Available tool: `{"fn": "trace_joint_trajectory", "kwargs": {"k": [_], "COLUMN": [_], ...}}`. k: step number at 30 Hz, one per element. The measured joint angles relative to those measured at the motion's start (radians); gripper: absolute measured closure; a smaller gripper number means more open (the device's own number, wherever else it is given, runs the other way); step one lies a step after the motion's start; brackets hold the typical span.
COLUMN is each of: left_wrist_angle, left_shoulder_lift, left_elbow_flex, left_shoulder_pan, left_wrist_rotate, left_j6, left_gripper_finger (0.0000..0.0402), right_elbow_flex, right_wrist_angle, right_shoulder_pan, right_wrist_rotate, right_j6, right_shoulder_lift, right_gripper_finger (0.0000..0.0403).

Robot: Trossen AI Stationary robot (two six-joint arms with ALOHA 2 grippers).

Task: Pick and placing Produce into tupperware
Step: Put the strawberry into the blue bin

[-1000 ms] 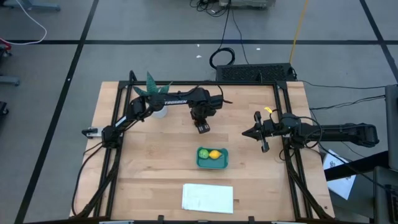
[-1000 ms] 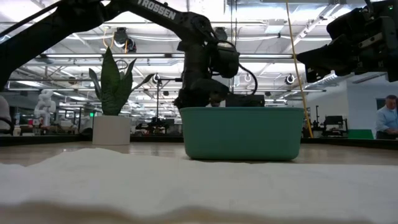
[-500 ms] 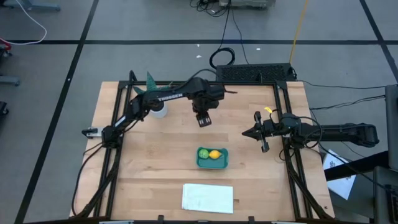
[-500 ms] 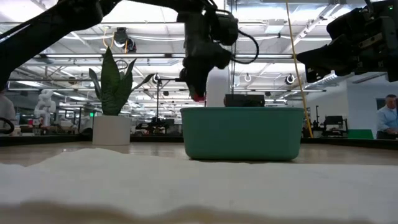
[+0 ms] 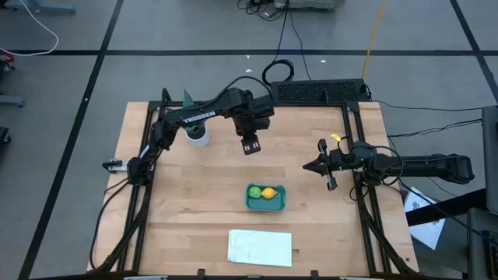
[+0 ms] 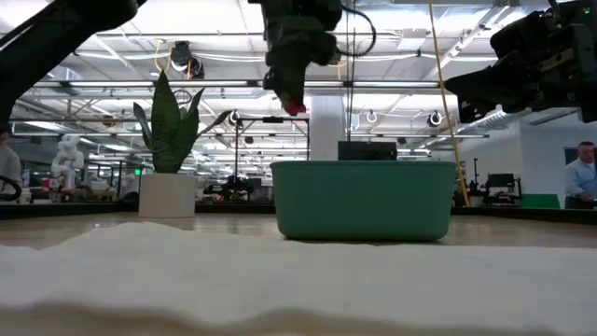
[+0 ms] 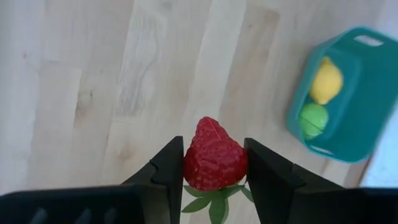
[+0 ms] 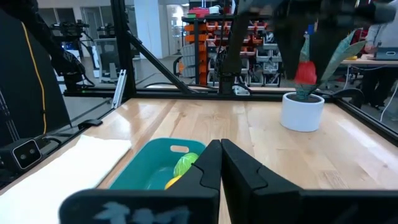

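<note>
My left gripper (image 5: 250,145) hangs high above the table's far middle, shut on a small dark red strawberry (image 7: 213,155), which shows as a red tip below the fingers in the low view (image 6: 295,108). The teal tupperware (image 5: 266,197) stands on the table nearer the front, with the light green round fruit (image 5: 254,191) and the yellow lemon (image 5: 269,194) inside. The left wrist view shows the tub (image 7: 367,99) off to the side of the strawberry. My right gripper (image 5: 306,166) waits shut at the table's right side, above the wood. My left gripper pinches the strawberry's wide upper body (image 7: 189,163) between its two fingers, one on each side. The fingers come from above, pointing down. The fruit is lifted clear, its pointed tip down and its green leaves (image 7: 214,198) toward the gripper.
A spiky green plant in a white pot (image 5: 196,134) stands at the far left, close to the left arm. A flat white sheet (image 5: 260,247) lies at the near edge, in front of the tub. A person (image 6: 580,177) shows far off in the room.
My left gripper has risen with the strawberry, from just behind the tub's rim to well above it, and drifted a little toward the far edge. The strawberry has stayed in its hold. The right arm has kept still.
</note>
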Motion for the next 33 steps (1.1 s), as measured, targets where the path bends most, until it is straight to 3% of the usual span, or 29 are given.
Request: {"fn": "trace_joint_trajectory", "kwargs": {"k": [11, 33], "left_wrist_angle": [0.062, 0.068], "left_shoulder_lift": [-0.105, -0.104], "left_elbow_flex": [0.001, 0.001], "left_shoulder_pan": [-0.027, -0.032], "left_wrist_rotate": [-0.001, -0.001], "left_j6": [0.003, 0.004], "left_gripper_finger": [0.0267, 0.0266], "right_elbow_flex": [0.0, 0.0], "right_wrist_angle": [0.0, 0.0], "right_shoulder_pan": [0.0, 0.0], "right_wrist_rotate": [0.0, 0.0], "right_j6": [-0.002, 0.0], "right_shoulder_lift": [0.0, 0.0], "right_gripper_finger": [0.0403, 0.0403]}}
